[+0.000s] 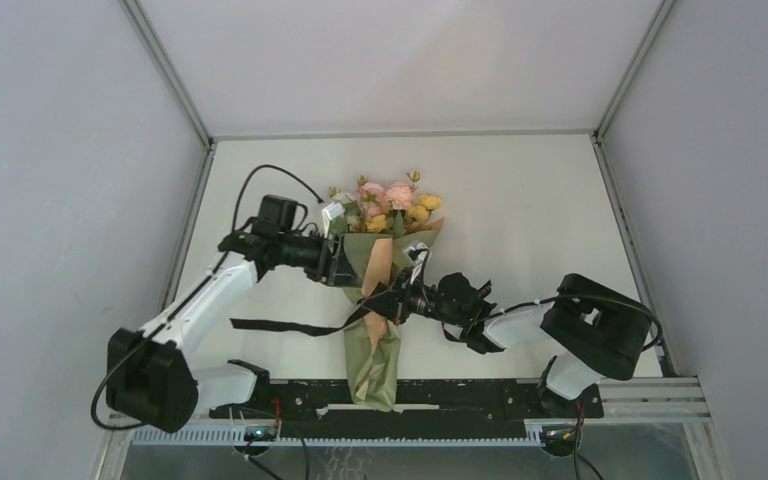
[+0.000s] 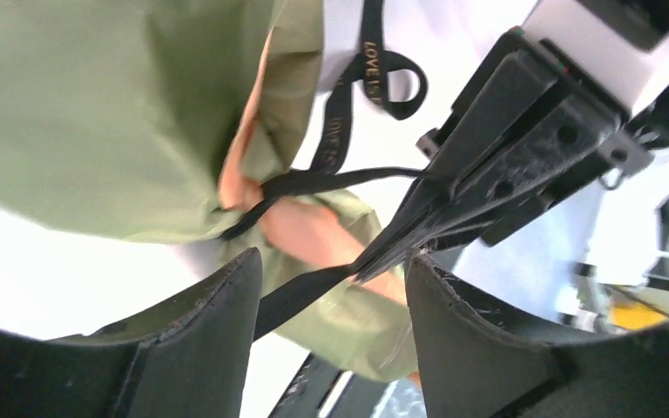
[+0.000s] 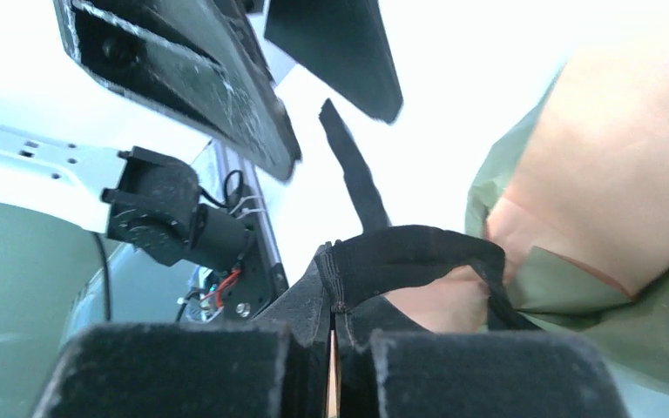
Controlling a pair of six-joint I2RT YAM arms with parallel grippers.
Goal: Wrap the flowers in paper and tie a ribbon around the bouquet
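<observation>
Olive bouquet (image 1: 372, 355) foot at near edge

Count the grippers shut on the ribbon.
1. The right gripper is shut on the ribbon beside the bouquet's middle. The left gripper, at the bouquet's left side nearer the blooms, stands open.

The left arm (image 1: 195, 300) and right arm (image 1: 520, 325) match — white link shells between bulky black joint housings. A thin black cable (image 1: 260, 180) runs off the left one. The left gripper (image 2: 331, 261) has thick matte-black fingers (image 2: 200, 340) with scuffed, chipped edges; the right gripper (image 2: 375, 261) is black moulded plastic with round screw holes (image 2: 566, 135), backed by a white block (image 2: 610, 43).
</observation>
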